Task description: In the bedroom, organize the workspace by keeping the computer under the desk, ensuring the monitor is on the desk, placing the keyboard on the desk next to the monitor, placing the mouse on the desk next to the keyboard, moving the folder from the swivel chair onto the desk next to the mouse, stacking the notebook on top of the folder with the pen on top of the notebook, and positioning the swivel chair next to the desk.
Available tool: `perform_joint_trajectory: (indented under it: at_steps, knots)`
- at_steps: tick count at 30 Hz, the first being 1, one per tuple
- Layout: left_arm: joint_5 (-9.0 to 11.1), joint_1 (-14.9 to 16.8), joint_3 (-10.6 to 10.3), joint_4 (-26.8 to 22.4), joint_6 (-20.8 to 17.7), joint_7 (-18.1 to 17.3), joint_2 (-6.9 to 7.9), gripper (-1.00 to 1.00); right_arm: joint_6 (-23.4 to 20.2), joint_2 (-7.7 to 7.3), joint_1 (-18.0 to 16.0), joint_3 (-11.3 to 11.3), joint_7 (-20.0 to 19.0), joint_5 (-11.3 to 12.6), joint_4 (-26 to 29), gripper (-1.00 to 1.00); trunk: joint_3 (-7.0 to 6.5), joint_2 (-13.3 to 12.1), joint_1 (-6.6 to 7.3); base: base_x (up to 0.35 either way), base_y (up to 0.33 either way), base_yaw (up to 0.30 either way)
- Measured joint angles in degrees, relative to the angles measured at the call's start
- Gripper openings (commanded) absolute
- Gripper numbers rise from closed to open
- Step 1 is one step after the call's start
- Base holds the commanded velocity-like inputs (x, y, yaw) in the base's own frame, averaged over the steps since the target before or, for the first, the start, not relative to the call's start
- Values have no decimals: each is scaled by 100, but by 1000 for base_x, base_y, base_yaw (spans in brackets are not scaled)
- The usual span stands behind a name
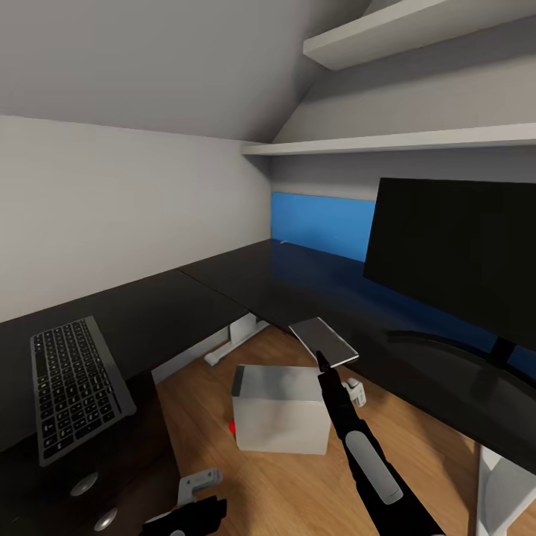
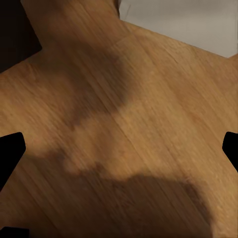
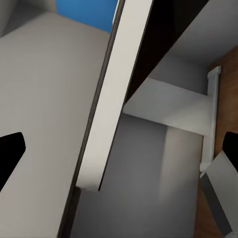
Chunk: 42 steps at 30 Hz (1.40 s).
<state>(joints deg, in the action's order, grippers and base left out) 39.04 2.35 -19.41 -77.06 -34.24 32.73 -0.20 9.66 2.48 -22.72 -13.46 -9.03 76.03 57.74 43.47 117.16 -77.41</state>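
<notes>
The black L-shaped desk (image 1: 223,298) wraps around the corner of the room, one wing running along the left wall and the other along the back wall under two pale shelves (image 1: 402,138). A wood floor (image 1: 298,484) shows in the gap between the wings. The monitor (image 1: 461,253) stands on the right wing, its dark screen facing the camera, its thin stand meeting a thin curved foot on the desktop. A bright blue panel (image 1: 324,222) lines the wall behind it. The computer (image 1: 281,408) sits on the floor beside the desk's inner corner, not tucked beneath the top, with a small red mark at its lower left edge. The keyboard (image 1: 74,387) lies flat on the left wing near the front edge, above two round silver knobs (image 1: 83,484). A thin grey slab (image 1: 324,340) is tilted at the edge of the right wing, and the right gripper (image 1: 321,362) reaches up to its lower edge; in the right wrist view the fingers (image 3: 10,151) stand wide apart. The left gripper (image 1: 197,515) hangs low over the floor, its fingers (image 2: 11,148) spread at the sides of the left wrist view, holding nothing.
</notes>
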Motion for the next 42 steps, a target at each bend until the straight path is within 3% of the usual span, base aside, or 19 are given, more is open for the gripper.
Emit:
perform_joint_trajectory:
  at_steps: [16,27,42]
  knots:
    - [5,-1,-81,11,2,7,-2,100,2,0,0,-2,0,0,-3,100,0,0,1,50,34,0]
    - [-20,0,-148,389,1,-7,-7,100,3,0,0,-2,0,0,-3,100,0,0,0,12,7,0]
    - [-17,0,-152,446,7,-9,-8,100,3,0,0,6,0,0,-3,100,0,0,0,0,0,0]
